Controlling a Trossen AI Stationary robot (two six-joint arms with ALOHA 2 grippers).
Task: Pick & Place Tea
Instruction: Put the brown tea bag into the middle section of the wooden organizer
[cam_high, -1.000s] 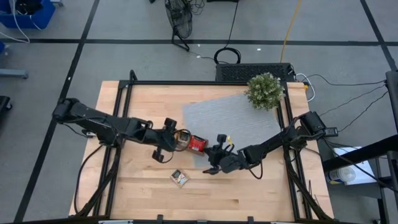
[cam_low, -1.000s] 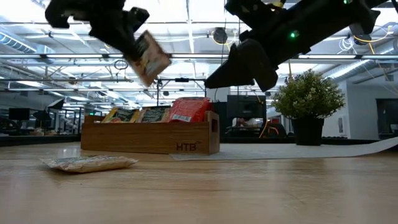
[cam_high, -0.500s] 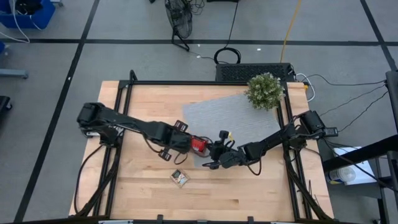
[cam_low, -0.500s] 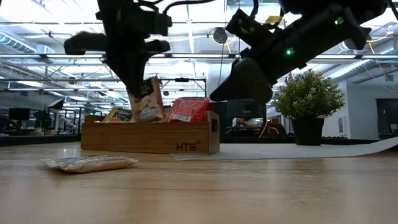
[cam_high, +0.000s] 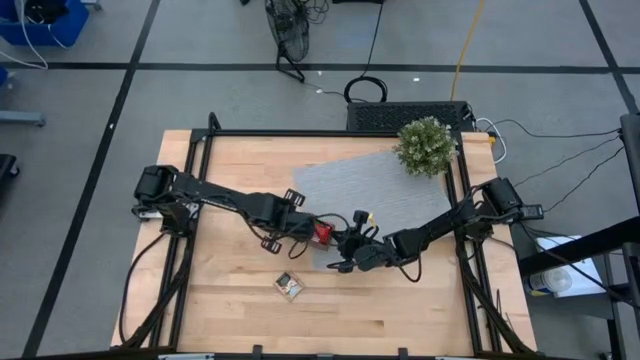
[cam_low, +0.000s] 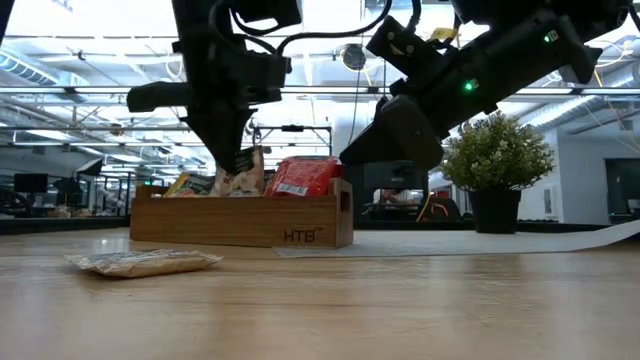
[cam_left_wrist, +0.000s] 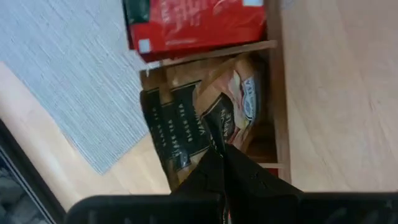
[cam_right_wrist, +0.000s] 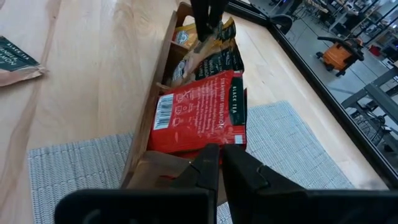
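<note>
The left gripper (cam_low: 233, 156) stands over the brown wooden tray (cam_low: 240, 222) and is shut on an orange tea sachet (cam_left_wrist: 231, 102), which hangs into the tray's middle compartment among other dark-labelled sachets. Red sachets (cam_right_wrist: 199, 112) fill the end compartment next to it. One more sachet (cam_high: 289, 285) lies flat on the bare wood nearer the front edge. The right gripper (cam_right_wrist: 221, 157) hovers shut and holding nothing just beyond the tray's red end, over the grey mat's edge. My left gripper pinches the orange sachet by its top edge (cam_left_wrist: 219, 132) between the two fingers, coming from above and pointing down. The sachet hangs nearly upright below the fingers (cam_low: 228, 140), its lower part (cam_low: 246, 180) down inside the tray's middle compartment.
A grey mat (cam_high: 370, 195) lies under the tray's right end, and a potted plant (cam_high: 425, 146) stands at the mat's far right corner. The table's black frame rails (cam_high: 200, 180) run along both sides. Bare wood (cam_high: 400, 310) stretches across the near part of the table.
The left gripper has moved right toward the tray and down, carrying the orange sachet. The sachet was tilted high in the air; it now hangs nearly upright with its lower part in the tray. The gripper has stayed shut on it.
</note>
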